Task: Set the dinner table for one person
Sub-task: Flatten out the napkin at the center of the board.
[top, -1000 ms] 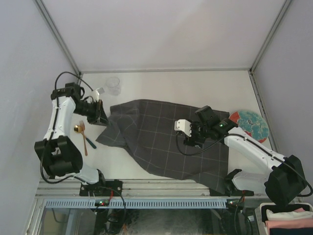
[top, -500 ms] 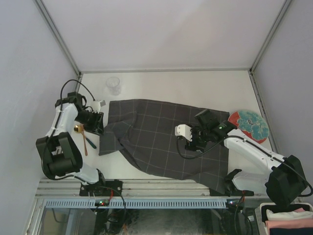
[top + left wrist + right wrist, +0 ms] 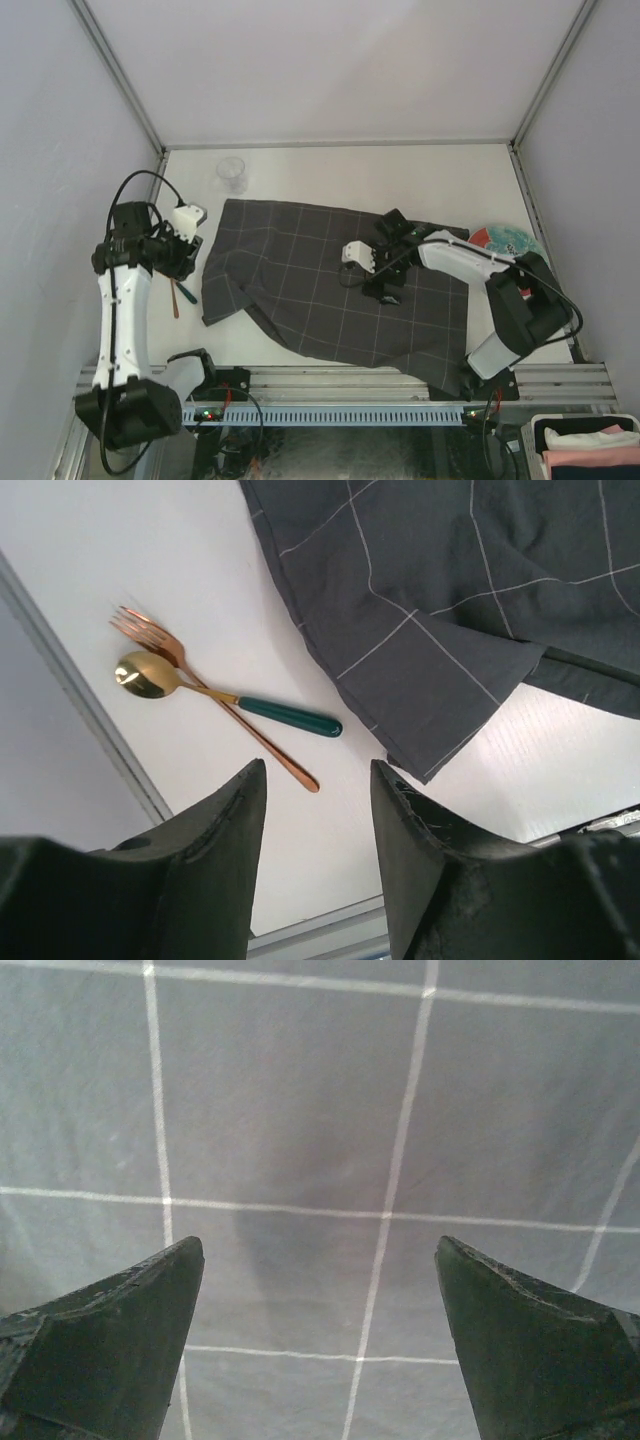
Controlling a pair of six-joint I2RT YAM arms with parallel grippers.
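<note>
Cup (image 3: 232, 174), plate (image 3: 508, 236): top view only

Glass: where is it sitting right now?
In the top view the glass stands at the far left of the table, just beyond the far-left corner of the cloth and short of the back rail.
</note>
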